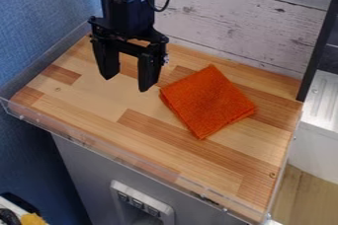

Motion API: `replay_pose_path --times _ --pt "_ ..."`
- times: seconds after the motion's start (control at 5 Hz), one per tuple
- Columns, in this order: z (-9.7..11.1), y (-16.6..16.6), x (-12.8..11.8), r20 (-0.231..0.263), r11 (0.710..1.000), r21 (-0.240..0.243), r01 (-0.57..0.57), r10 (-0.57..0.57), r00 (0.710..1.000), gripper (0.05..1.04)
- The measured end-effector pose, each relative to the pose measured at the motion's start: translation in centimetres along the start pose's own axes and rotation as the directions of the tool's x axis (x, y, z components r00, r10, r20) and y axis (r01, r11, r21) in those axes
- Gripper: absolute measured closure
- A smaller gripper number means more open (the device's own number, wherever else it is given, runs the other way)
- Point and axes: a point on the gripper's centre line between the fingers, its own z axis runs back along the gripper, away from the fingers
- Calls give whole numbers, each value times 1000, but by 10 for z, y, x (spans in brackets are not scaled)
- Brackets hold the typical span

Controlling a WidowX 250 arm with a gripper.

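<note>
We see the black arm (125,9) hanging down, its gripper (127,84) spread open, fingertips downward, near the orange cloth (208,103).

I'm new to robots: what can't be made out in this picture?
All in the camera view:
Black robot arm: upper part cut off by the top edge.
Folded orange cloth: its top layer hides the inner folds and the wooden board beneath.
Yellow object, lower left: cut off by the bottom edge, identity unclear.
Black two-finger gripper: with one slanting angle, its height above the board is unclear.
</note>
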Motion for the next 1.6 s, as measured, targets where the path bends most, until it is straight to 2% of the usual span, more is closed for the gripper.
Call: replay_pose_path --times 0.2,0.4,0.6,1.0,1.2,1.4,1.6 --pt "-4 -13 6 5 998 -1 -70 70 998 87" --pt "-6 -18 19 25 980 5 -199 199 980 84" --pt "-2 -26 39 57 945 -5 -328 327 943 85" --pt "3 -40 80 101 837 -24 -546 546 832 87" --pt "4 -45 89 109 786 -33 -617 617 779 85" --pt "-3 -53 95 99 740 -28 -672 671 735 85" --pt "-7 -63 101 90 706 -22 -707 706 702 85"
